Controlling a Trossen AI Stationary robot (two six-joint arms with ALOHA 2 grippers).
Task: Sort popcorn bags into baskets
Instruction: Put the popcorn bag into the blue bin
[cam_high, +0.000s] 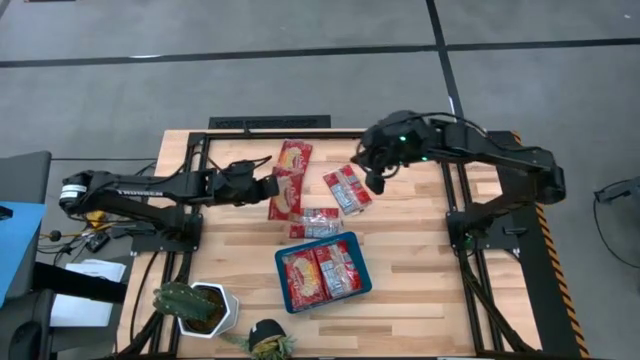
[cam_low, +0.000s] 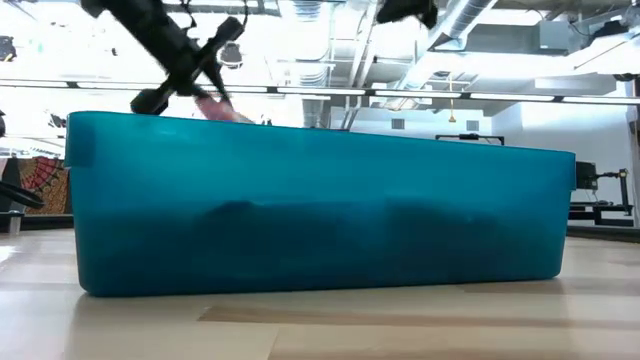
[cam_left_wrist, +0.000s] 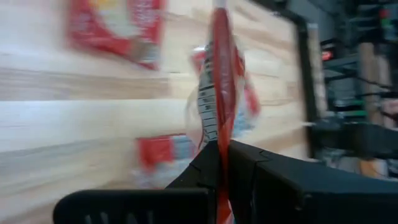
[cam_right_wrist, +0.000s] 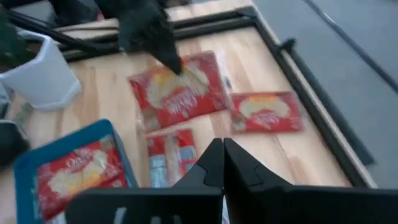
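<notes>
Red popcorn bags lie on the wooden table: one (cam_high: 293, 155) toward the far edge, one below my right gripper, one (cam_high: 320, 222) just beyond the tray. The teal tray (cam_high: 358, 262) holds two bags (cam_high: 322, 272) flat on its bottom. My left gripper (cam_high: 272, 187) reaches in from the left, shut on another bag (cam_high: 285, 195). My right gripper (cam_high: 375, 183) hovers shut above a single bag; its fingers (cam_right_wrist: 214, 165) show nothing between them. In the low view the tray wall (cam_low: 320, 205) hides the table. My left gripper pinches a popcorn bag between its two fingers at the bag's near edge (cam_left_wrist: 222, 134), coming at a slant from the table's left. The bag stands edge-on in the hold and reaches forward past the fingertips. Whether its far end (cam_right_wrist: 205, 99) touches the table, I cannot tell.
A white plant pot (cam_high: 212, 306) with a cactus stands at the table's near left, a second small plant (cam_high: 266, 340) beside it at the near edge. Black frame rails (cam_high: 265, 133) run along the far edge and both sides. Bare wood (cam_high: 420, 250) lies right of the tray.
</notes>
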